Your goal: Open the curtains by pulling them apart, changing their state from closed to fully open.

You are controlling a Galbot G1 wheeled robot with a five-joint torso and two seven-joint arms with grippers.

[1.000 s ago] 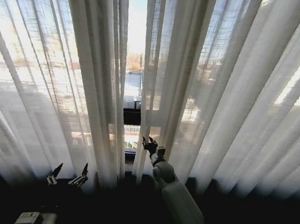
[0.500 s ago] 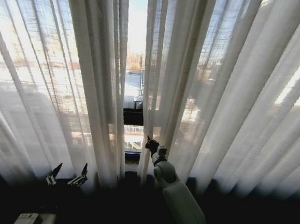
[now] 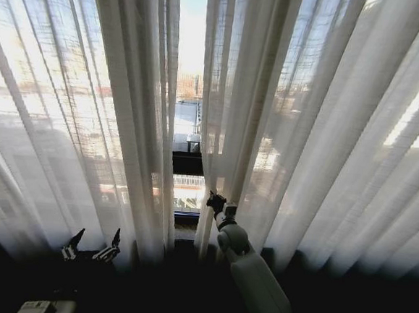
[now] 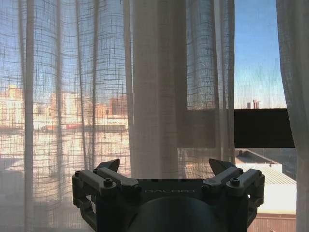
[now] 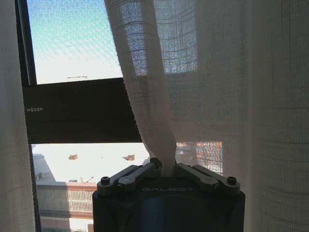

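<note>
While the right pincer [image 3: 215, 200] pinches the right curtain's [image 3: 305, 135] vertical edge, the free pull lies toward three o'clock; left pincer [image 3: 92, 245] hangs spread.

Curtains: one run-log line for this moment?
right claw shut on right curtain edge | left claw open, low, off left curtain | narrow middle gap

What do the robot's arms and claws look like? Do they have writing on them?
The right arm is smooth, rounded and pale grey-white, ending in a small black right gripper. The left gripper is black too, with pointed fingertips and round bolt heads on jointed finger links. Each wrist body is dark and curved, with GALBOT written across it in faint letters.
</note>
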